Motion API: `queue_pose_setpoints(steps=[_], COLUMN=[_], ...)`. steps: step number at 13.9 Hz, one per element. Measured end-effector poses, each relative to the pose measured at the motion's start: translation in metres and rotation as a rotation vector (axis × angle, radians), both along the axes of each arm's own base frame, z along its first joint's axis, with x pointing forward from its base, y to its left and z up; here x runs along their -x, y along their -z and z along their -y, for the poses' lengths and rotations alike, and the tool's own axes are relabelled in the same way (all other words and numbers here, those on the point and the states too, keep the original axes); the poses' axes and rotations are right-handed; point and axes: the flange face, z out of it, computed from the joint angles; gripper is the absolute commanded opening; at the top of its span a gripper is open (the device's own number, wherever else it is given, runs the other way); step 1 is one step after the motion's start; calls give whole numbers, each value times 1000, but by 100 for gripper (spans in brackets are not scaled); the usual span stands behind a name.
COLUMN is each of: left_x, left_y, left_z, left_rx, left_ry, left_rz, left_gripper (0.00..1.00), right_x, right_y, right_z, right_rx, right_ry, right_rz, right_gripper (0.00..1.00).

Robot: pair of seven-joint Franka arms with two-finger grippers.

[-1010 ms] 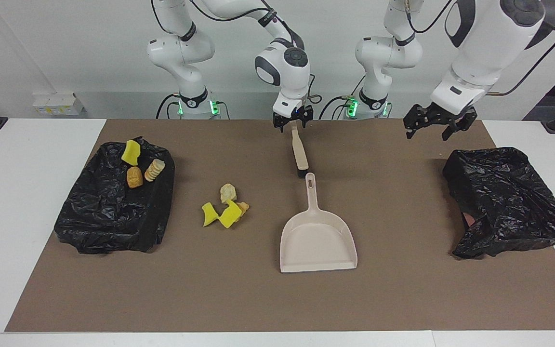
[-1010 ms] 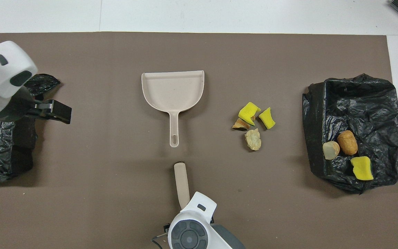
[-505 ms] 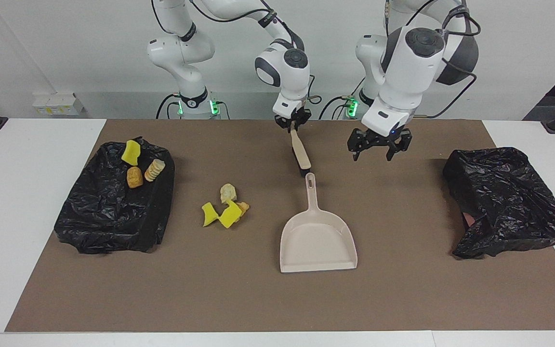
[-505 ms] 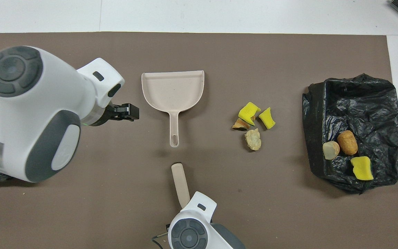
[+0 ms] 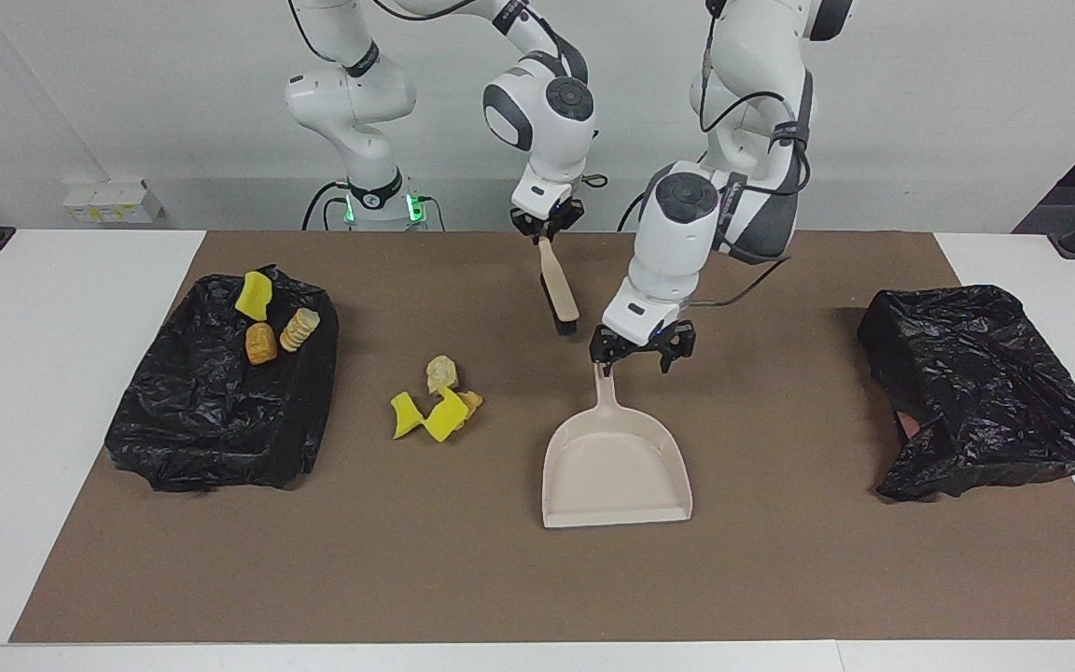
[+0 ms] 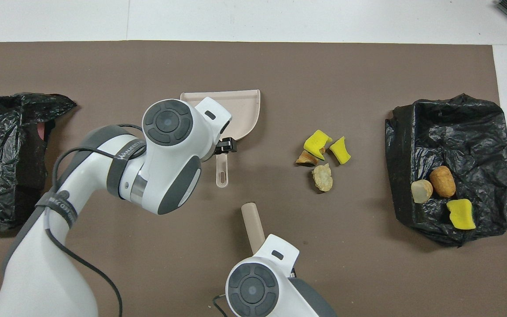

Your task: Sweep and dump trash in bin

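A plain pale-grey wall [image 5: 127,84] runs along the back — even, soft light, no hard glare. Below it a white rectangular table [image 5: 43,392] carries a big flat brown mat [image 5: 780,579] — white margins showing at both ends.

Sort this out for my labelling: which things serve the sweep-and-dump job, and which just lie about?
Job: brush in right gripper; dustpan under left gripper; loose trash; bin with scraps.

Lying about: second black bag; white box.

Bright, even light from above, soft short shadows, faint sheen on black plastic, both views sharp.
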Motion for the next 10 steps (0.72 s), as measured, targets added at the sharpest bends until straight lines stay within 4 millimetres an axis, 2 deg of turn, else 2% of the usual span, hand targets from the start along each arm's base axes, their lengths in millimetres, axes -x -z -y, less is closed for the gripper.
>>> queue_pose_setpoints(steps=[3, 4, 6, 7, 8, 10], left_x=[9, 11, 11, 11, 11, 12], left_y=[32, 36, 37, 36, 35, 33], left_z=[23, 27, 27, 26, 25, 25], left_rx=[-12, -16, -22, -28, -35, -42], left_ry=[-6, -5, -6, -7, -8, -7], left_rz=[-19, -24, -32, -40, -50, -61], left_gripper=[100, 96, 60, 25, 0, 0], right_x=[-27, -40, -66, -81, -97, -138], right_y=[-29, -32, -29, -26, -23, -20], right_z=[46, 63, 98, 116, 135, 178], right_rx=[20, 27, 93, 136, 171, 217], right_ry=[87, 111, 132, 122, 102, 64], right_rz=[25, 39, 79, 105, 132, 159], right_gripper=[0, 0, 0, 0, 0, 0])
